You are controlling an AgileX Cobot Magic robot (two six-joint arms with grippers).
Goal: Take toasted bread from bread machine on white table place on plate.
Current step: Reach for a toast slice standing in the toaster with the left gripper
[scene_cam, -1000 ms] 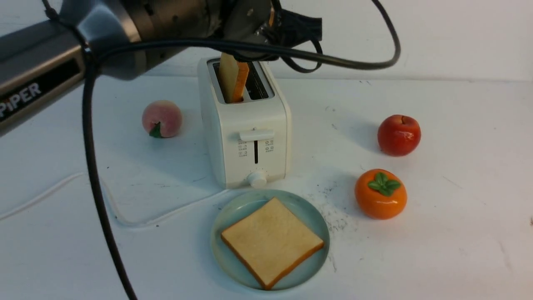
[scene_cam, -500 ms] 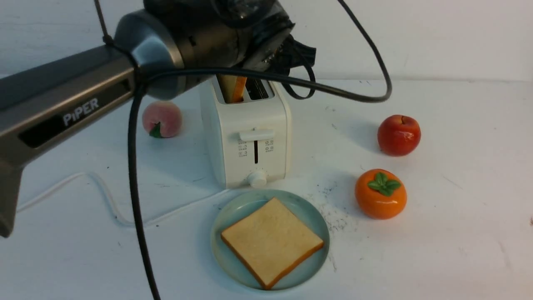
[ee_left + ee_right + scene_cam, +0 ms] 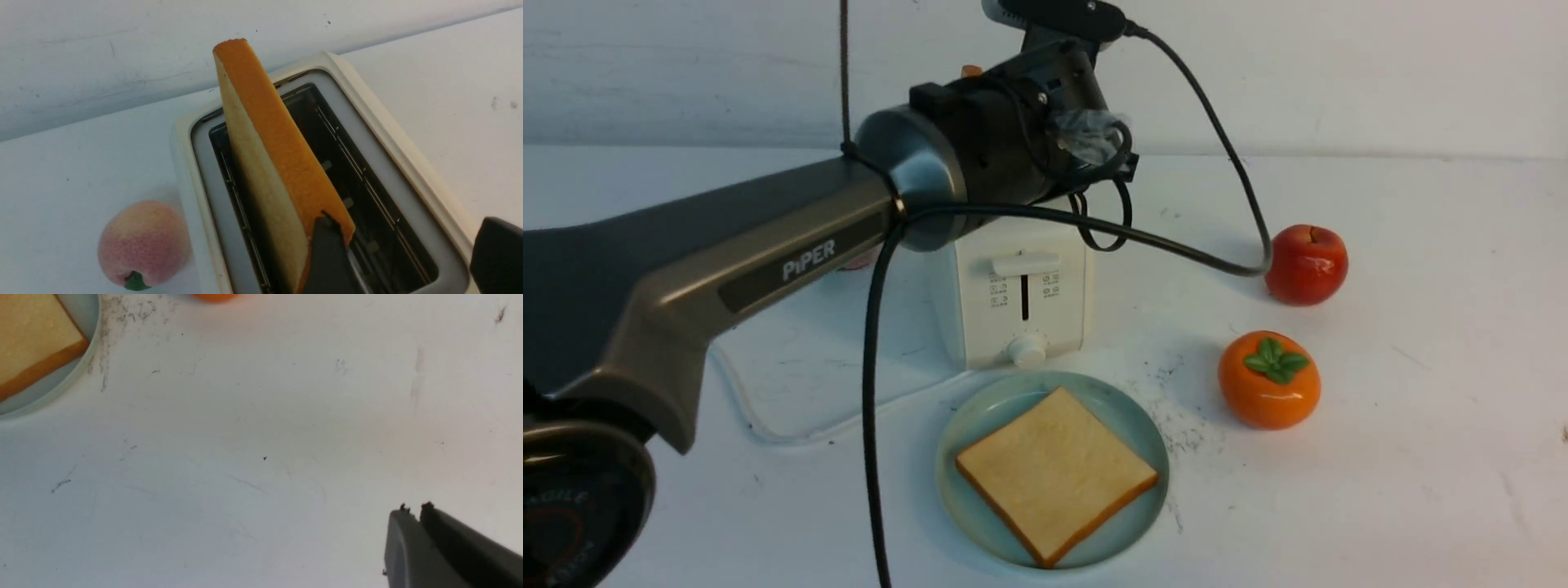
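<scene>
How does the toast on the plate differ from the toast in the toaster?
The plate slice lies flat, broad face up, on the plate; the toaster slice stands on edge, leaning, in the toaster. The plate slice shows whole; the toaster slice is partly sunk. Both have pale faces and orange crust.

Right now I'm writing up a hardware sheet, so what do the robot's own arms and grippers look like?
The left arm is a grey-bronze metallic link with white PIPER lettering, a rounded silver collar and a black wrist; a thick black cable hangs from it. The left gripper has matte black fingers. The right gripper has slim dark grey fingers with small tip nubs.
</scene>
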